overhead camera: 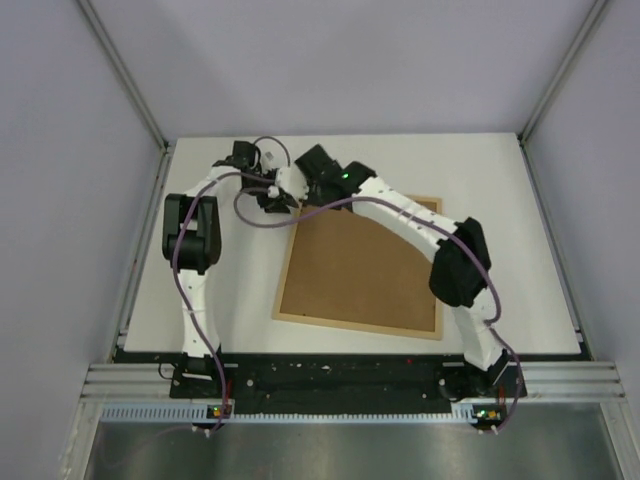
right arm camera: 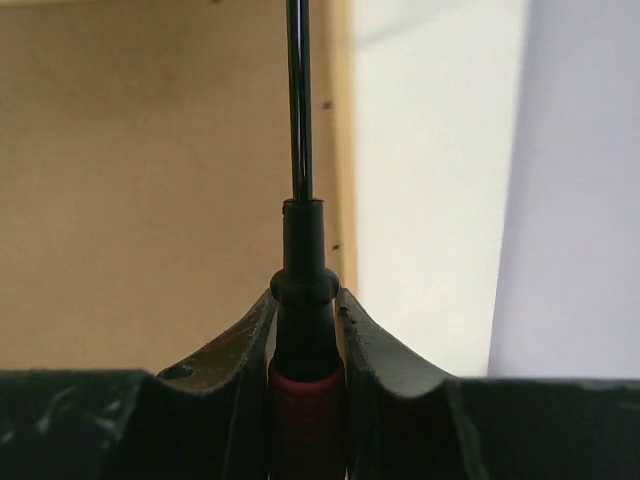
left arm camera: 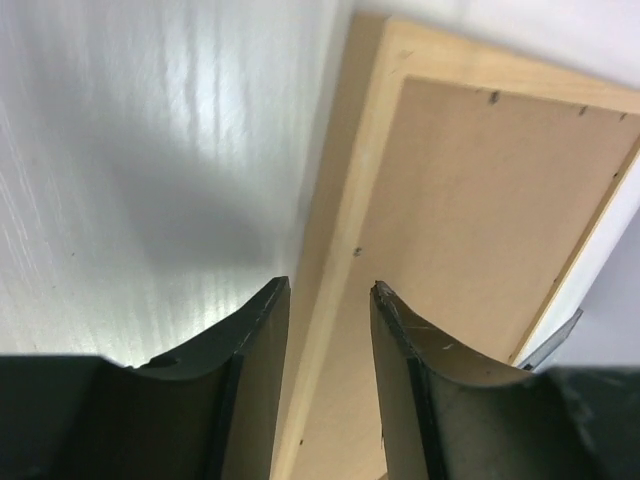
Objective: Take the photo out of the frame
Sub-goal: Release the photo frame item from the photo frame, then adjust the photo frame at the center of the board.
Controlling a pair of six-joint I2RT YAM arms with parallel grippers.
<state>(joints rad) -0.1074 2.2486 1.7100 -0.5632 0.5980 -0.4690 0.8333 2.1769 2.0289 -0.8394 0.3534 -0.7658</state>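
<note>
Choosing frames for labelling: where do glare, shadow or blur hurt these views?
Left wrist: streaky glare on the table, a soft shadow ahead of the left pincer. Right wrist: the tool and right pincer look soft, being close. Top: even light, no glare.

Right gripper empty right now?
No: the right wrist view shows the right gripper closed on a screwdriver, its thin shaft pointing out over the backing board.

The light-wood frame (left arm camera: 345,200) lies flat, face down, its brown back upward.
</note>
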